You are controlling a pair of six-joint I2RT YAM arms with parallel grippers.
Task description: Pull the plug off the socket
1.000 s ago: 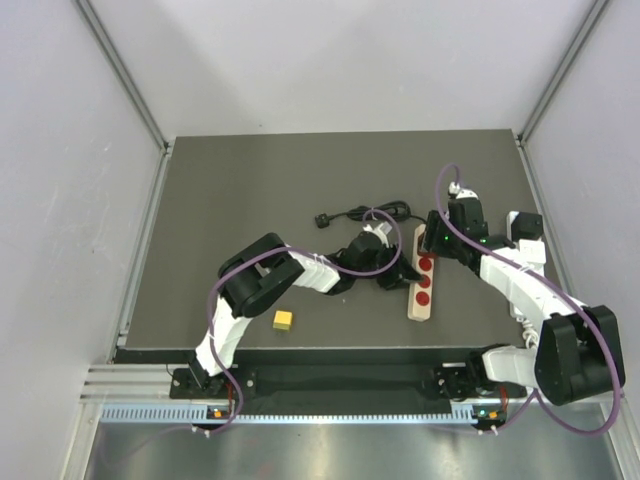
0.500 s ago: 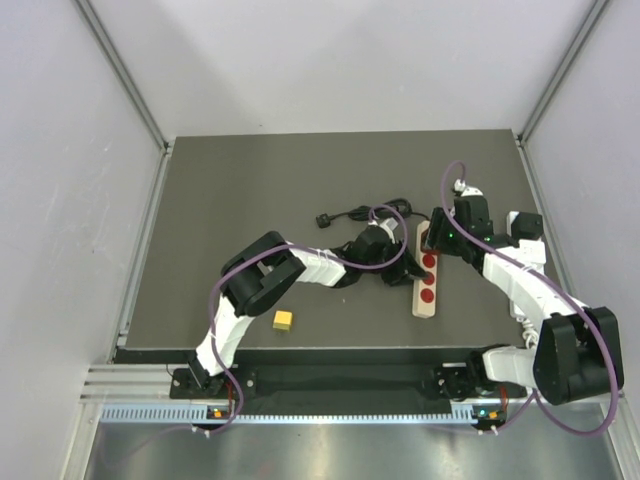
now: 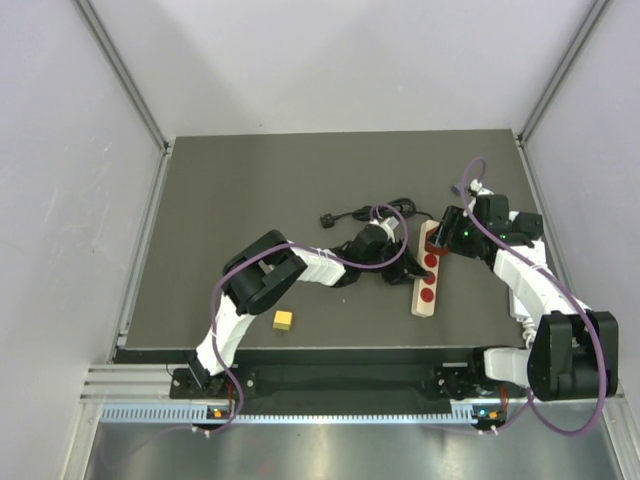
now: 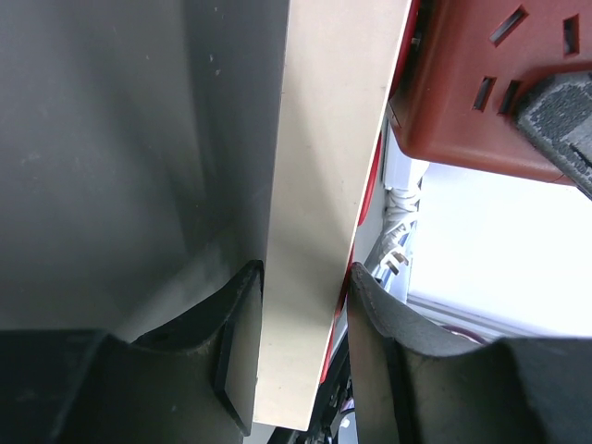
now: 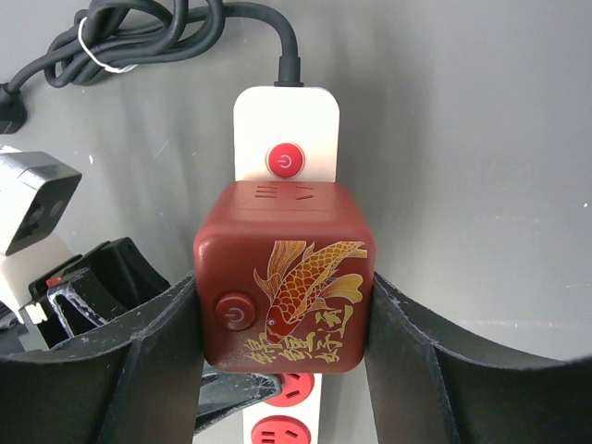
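Observation:
The plug is a dark red cube with a gold koi fish on it. My right gripper is shut on its two sides, over the far end of the beige power strip, whose red sockets show below it. In the top view the right gripper stands at the strip's far end. My left gripper is shut on the strip's beige edge, with the red cube up to the right. I cannot tell whether the plug's pins are in the socket.
The strip's black cable lies coiled behind it and ends in a black plug. A small yellow block lies near the front edge. Part of my left arm shows at the left of the right wrist view.
My right gripper has moved right and slightly back with the red cube in it. The strip's far end has swung a little to the right. My left gripper has stayed on the strip.

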